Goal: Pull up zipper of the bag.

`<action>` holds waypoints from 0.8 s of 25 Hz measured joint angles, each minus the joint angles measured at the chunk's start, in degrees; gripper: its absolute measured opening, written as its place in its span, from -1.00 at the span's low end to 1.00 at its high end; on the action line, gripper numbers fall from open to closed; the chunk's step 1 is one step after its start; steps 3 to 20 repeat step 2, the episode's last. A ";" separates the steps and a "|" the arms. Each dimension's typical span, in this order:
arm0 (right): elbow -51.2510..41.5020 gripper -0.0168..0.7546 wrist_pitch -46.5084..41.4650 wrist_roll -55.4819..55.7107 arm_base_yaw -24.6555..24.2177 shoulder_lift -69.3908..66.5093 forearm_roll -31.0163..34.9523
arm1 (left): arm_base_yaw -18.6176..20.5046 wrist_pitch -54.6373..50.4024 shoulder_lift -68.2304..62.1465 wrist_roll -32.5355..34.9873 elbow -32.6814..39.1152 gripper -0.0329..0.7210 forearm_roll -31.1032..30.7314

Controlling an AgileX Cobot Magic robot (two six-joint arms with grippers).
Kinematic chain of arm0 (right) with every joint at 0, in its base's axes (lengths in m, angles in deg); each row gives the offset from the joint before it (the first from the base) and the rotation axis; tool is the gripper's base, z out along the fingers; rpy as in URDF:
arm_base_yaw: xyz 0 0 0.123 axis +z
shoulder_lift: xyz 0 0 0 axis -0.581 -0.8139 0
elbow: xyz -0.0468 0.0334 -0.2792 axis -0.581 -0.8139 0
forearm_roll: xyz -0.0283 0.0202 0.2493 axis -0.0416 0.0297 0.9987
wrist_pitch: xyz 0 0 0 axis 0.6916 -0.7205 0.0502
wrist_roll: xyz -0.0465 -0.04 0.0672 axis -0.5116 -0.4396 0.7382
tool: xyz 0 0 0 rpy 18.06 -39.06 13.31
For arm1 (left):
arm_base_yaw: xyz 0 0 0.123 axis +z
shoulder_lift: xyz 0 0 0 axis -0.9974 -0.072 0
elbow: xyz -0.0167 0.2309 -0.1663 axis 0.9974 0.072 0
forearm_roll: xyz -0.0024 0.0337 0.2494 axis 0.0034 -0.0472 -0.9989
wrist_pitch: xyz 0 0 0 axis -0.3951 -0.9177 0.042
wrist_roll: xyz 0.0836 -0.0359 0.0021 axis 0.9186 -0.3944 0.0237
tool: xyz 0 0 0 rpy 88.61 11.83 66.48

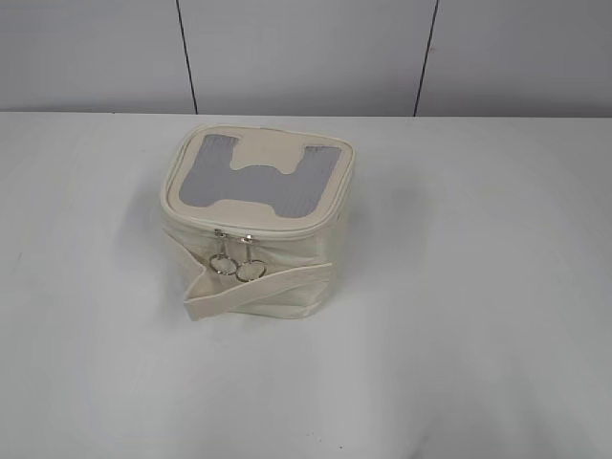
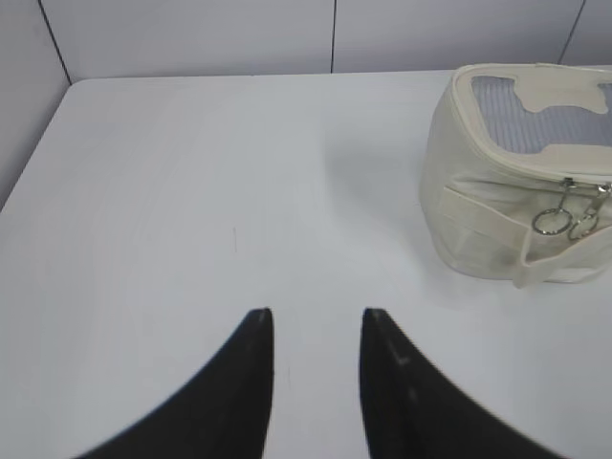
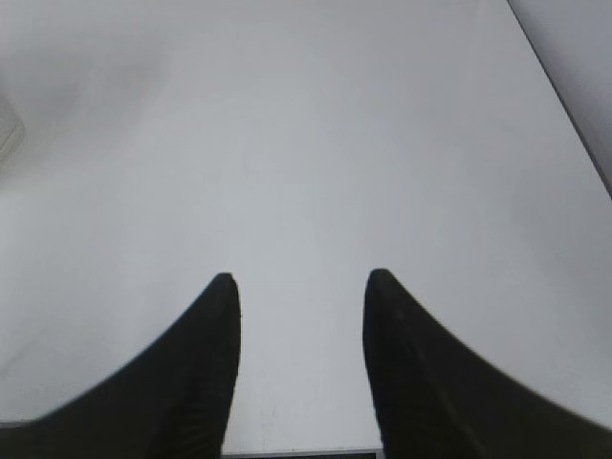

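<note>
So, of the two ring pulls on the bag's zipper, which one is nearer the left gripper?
The ring pull on the left in the left wrist view; its twin hangs just right of it, farther from the left gripper.

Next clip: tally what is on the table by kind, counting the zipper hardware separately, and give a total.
Cream fabric bag: 1
Silver zipper sliders with ring pulls: 2
Strap band on the bag: 1
Bone-shaped patch on the lid: 1
Total: 5
Both sliders sit side by side on the bag's front. The left gripper and right gripper are open over bare table.
</note>
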 joint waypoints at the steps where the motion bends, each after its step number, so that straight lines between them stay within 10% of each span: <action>1: 0.00 -0.06 0.00 0.00 0.00 0.00 0.00 | 0.00 0.00 0.00 0.00 0.00 -0.28 0.00; 20: 0.00 -0.06 0.00 0.00 0.00 0.00 0.00 | 0.00 0.00 0.00 0.00 0.00 -0.28 0.00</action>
